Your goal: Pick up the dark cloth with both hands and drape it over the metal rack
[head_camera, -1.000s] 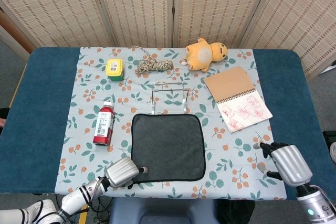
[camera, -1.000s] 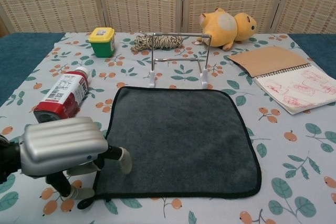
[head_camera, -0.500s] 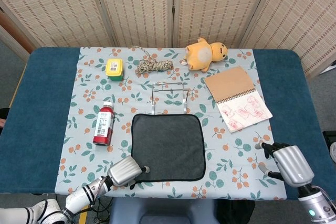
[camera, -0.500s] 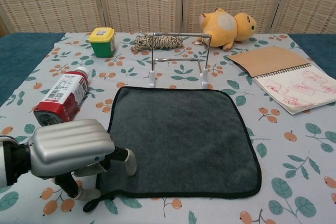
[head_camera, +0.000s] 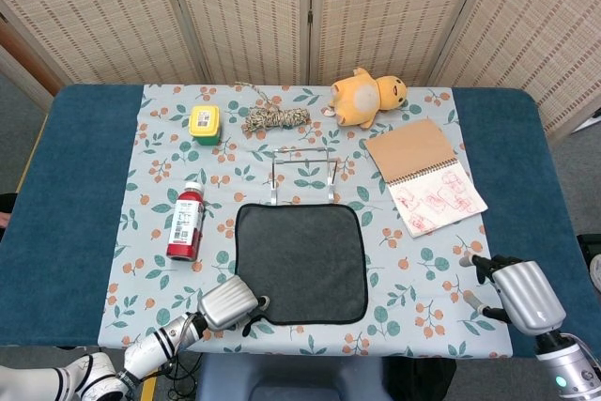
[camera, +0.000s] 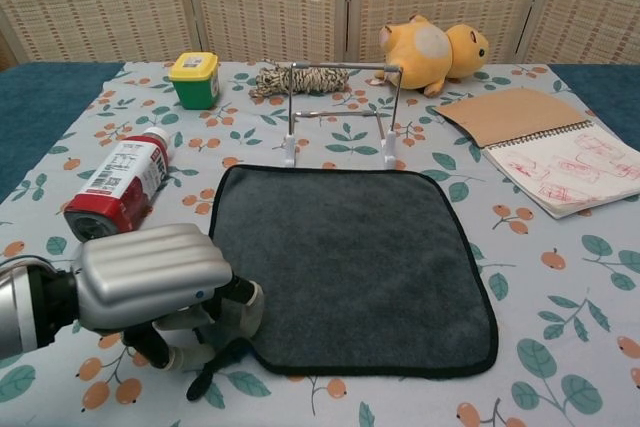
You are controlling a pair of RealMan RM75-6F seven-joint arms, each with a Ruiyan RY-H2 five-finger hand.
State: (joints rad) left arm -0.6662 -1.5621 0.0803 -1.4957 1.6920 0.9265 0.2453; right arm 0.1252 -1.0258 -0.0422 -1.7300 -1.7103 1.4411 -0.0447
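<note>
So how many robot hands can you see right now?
2. The left hand is at the dark cloth's near-left corner; the right hand is over the table's near-right, away from the cloth.

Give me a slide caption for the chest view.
Left hand grips the dark cloth's near corner; metal rack stands behind.

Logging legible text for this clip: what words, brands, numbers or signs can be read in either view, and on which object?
None can be read.
Bottle: white label carries print, too small and blurred to read.
Notebook: open page shows red drawings or writing, not legible.
Yellow container: no readable marking visible.
</note>
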